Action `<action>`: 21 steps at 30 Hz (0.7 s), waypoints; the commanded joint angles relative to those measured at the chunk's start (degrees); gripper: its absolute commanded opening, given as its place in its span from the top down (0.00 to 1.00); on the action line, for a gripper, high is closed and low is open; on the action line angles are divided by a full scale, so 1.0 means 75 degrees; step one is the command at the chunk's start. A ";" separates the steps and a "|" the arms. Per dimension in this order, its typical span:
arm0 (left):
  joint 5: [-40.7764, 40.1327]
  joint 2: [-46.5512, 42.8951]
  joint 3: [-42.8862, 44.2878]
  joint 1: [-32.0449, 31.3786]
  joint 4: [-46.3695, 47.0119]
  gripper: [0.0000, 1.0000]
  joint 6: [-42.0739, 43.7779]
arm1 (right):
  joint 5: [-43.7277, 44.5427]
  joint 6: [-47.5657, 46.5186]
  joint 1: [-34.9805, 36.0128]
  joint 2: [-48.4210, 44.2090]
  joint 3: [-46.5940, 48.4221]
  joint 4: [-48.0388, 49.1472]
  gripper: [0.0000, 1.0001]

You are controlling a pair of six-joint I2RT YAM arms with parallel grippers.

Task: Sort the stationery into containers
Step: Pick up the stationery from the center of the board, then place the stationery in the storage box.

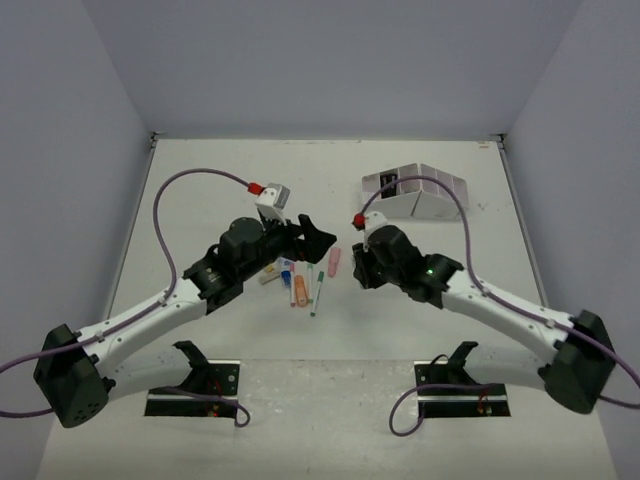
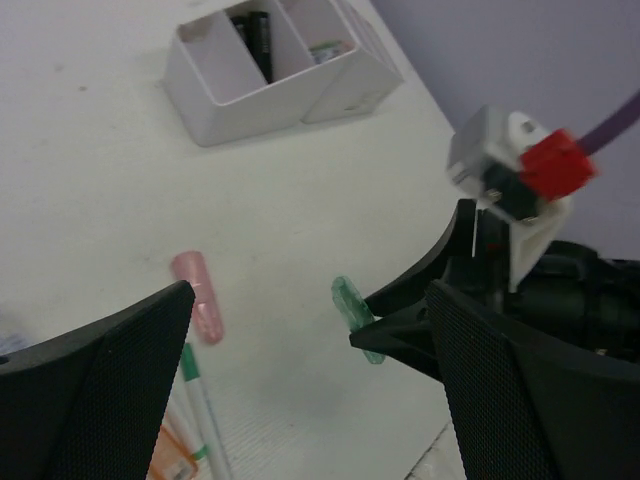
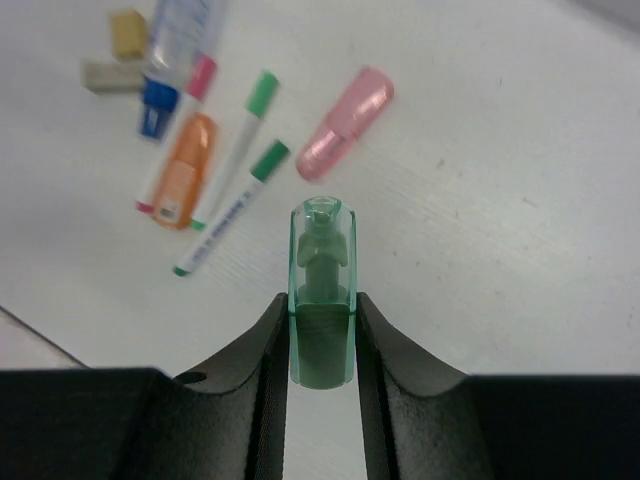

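Stationery (image 1: 295,280) lies in a loose heap on the table (image 1: 200,180) between the two arms, and from where I stand the right gripper (image 3: 322,300) has taken one piece for itself. Its jaws are clamped on the sides of a see-through green marker (image 3: 322,250), gripping the lower body so the capped end sticks out ahead of the fingers. Holding it lengthwise like that looks sensible to me, since the free end is clear for the left gripper to take. The marker looks lifted off the table, hanging just right of the heap and near a pink highlighter (image 3: 345,125) that lies on its own. The white organiser (image 1: 425,207) sits further back on the right arm's side, well apart from the heap. A dark item (image 2: 258,40) already stands in one of its compartments. The left gripper (image 2: 310,300) hovers close by the heap with its jaws spread wide and nothing between them, seemingly ready to take the green marker from the right gripper. In the heap lie two green-capped pens (image 3: 240,140) side by side, an orange highlighter (image 3: 183,170) beside a pink-capped pen (image 3: 203,75), and a tan block (image 3: 128,33) and a grey block (image 3: 110,75) at the far edge.
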 commanded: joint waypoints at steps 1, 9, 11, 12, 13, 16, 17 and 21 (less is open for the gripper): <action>0.2213 0.0387 -0.0281 0.0011 0.2601 0.00 -0.0856 | -0.0200 0.0178 0.0005 -0.1386 -0.0647 0.1314 1.00; 0.3191 0.2024 0.0225 -0.0356 0.3975 0.11 -0.1542 | -0.0831 0.0023 0.0003 -0.2852 -0.0990 0.1613 1.00; 0.3246 0.2290 0.0482 -0.0493 0.3974 0.31 -0.1525 | -0.0774 0.0018 0.0014 -0.3032 -0.0922 0.1502 1.00; 0.3256 0.2468 0.0556 -0.0514 0.3933 0.36 -0.1484 | -0.0753 0.0019 0.0004 -0.3085 -0.0911 0.1471 1.00; 0.3226 0.2571 0.0637 -0.0527 0.3813 0.41 -0.1458 | -0.0678 0.0029 0.0003 -0.3154 -0.0900 0.1436 1.00; 0.3233 0.2857 0.0830 -0.0577 0.3562 0.56 -0.1427 | -0.0472 0.0037 0.0015 -0.3378 -0.0856 0.1333 1.00; 0.3256 0.2945 0.0879 -0.0597 0.3535 0.64 -0.1421 | -0.0443 0.0024 0.0015 -0.3410 -0.0837 0.1297 1.00; 0.3319 0.3171 0.1081 -0.0641 0.3460 1.00 -0.1408 | -0.0347 -0.0017 0.0015 -0.3357 -0.0781 0.1210 1.00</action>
